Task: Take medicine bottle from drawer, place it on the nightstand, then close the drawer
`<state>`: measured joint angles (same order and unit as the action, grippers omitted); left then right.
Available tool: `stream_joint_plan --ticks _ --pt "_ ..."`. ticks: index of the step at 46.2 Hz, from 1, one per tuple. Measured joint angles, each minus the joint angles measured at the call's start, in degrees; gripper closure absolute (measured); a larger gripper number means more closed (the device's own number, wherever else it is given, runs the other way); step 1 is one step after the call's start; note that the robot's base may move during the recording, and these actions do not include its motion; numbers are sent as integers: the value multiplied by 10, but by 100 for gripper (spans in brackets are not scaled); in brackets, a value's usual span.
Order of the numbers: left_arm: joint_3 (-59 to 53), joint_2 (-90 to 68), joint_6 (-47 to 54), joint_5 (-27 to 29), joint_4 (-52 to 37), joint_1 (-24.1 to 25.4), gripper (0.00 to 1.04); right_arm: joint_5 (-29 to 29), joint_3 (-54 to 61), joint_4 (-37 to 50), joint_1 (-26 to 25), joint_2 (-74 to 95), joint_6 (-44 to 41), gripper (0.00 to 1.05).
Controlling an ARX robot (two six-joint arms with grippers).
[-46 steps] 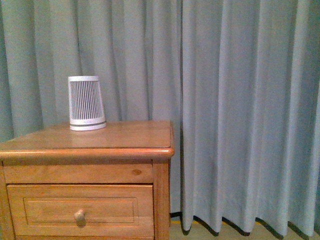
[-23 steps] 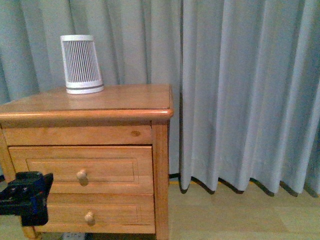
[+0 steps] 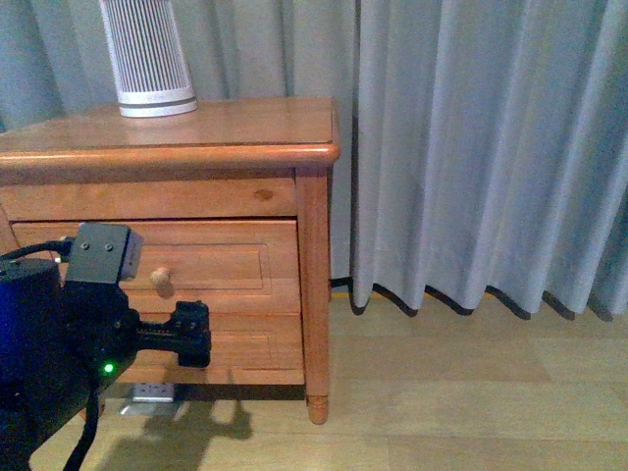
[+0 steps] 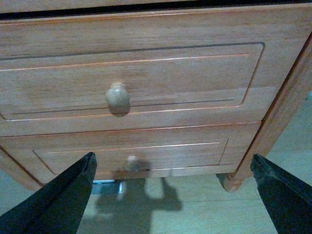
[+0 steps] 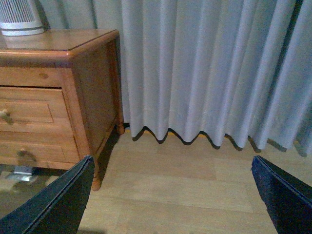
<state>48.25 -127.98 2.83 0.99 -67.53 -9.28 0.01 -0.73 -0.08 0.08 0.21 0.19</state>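
Entry: left gripper. Within the last second my front view had dropped, and the left arm, already in view, had come up from the near left to stand before the nightstand, just below and right of the knob on the drawer. I judged this to be the approach only, since the drawer was shut and no pull had begun. Its fingers were spread wide, holding and touching nothing. Right gripper: equally wide, empty, above the floor near the curtain. Medicine bottle: not seen, presumably inside the shut drawer.
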Motion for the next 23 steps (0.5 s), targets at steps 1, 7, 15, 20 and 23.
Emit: stream_joint_plan --ticks 1,7,15,20,23 --pt "12 -10 0 -3 0 0 7 0 0 0 0 0 0 7" --pt "84 -51 4 -12 22 6 7 0 0 0 0 0 0 7" --pt "153 -83 14 -14 46 26 7 0 0 0 0 0 0 7" --pt "177 -96 20 -16 57 34 7 0 0 0 0 0 0 7" --pt "191 -102 21 -17 61 38 7 0 0 0 0 0 0 7"
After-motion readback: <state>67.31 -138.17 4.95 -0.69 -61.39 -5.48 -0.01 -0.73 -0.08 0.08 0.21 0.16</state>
